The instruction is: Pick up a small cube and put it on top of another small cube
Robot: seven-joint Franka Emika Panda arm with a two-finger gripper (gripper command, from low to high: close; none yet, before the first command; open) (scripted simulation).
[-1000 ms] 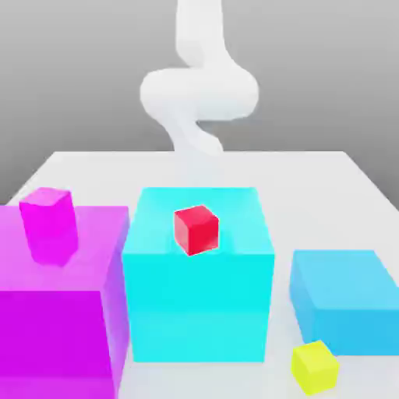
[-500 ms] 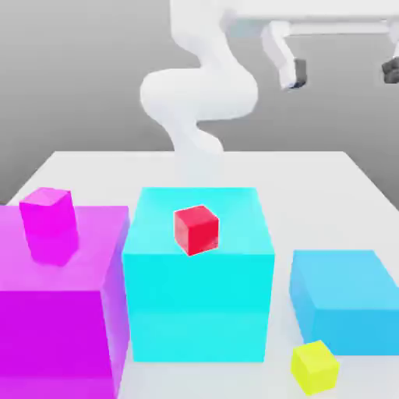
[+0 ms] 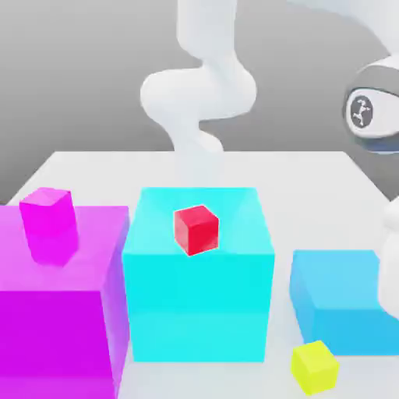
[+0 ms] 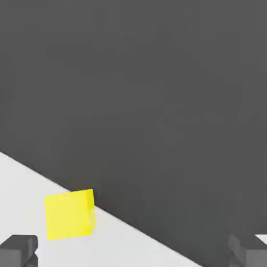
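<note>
A small red cube [image 3: 195,229] sits on top of the large cyan block [image 3: 199,288]. A small magenta cube [image 3: 48,214] rests on the large magenta block [image 3: 58,312] at the exterior view's left. On the white table near its front edge lies a small yellow cube [image 3: 315,366]. The hand view has another yellow cube [image 4: 69,214] close to the table's edge. My gripper [image 4: 133,254] is open with nothing between its dark fingertips [image 4: 18,250], and that other yellow cube lies nearer one of them. The arm [image 3: 374,113] reaches down at the exterior view's right.
A low blue block [image 3: 343,300] stands on the table [image 3: 312,179] at the exterior view's right, just behind the yellow cube and beside the arm's white link [image 3: 390,257]. The cyan and magenta blocks stand side by side, nearly touching.
The arm has swung from high at the back over to the exterior view's right and nearer the camera. The fingers seen earlier at the top right have left that view. No cube moved.
</note>
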